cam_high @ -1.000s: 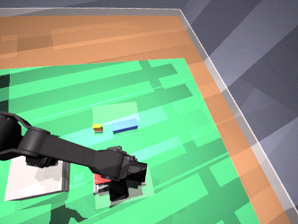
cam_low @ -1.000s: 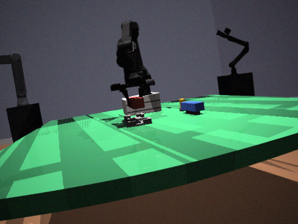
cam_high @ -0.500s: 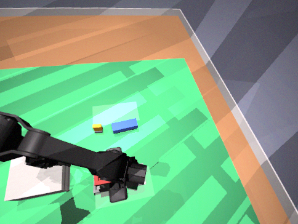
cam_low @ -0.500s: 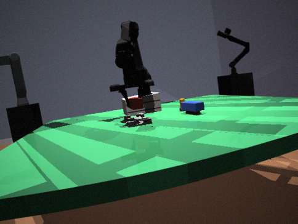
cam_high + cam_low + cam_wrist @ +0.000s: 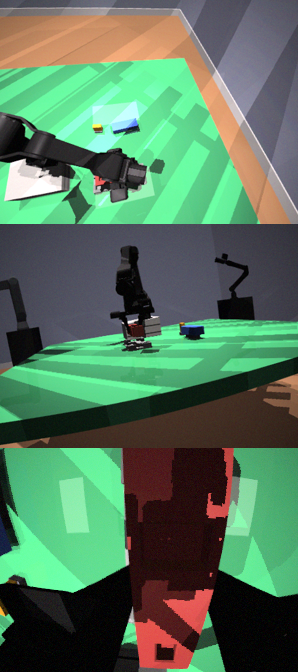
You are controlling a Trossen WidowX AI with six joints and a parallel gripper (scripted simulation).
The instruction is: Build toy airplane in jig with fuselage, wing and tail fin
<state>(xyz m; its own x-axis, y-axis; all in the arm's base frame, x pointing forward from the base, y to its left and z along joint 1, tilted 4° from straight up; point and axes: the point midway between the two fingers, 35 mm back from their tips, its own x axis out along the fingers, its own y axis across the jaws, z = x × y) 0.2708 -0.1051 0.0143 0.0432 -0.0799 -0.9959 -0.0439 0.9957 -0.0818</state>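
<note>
Green tabletop [image 5: 172, 80] [image 5: 185, 353] was crossed by bands of shade. Above the grey jig [image 5: 138, 344], the gripper [image 5: 133, 327] [image 5: 169, 568] was pinching the red fuselage [image 5: 101, 181] [image 5: 136, 330] [image 5: 172, 598]. The blue wing [image 5: 124, 125] [image 5: 193, 330] and the small yellow tail fin [image 5: 97, 127] [image 5: 181, 325] were lying near each other, apart from the jig.

The six-joint arm [image 5: 71, 152] [image 5: 130, 285] is matte black — smooth, rounded joint housings, a long flat-sided forearm link — and its gripper [image 5: 169, 568] has black, broad, angular, tapering fingers.
</note>
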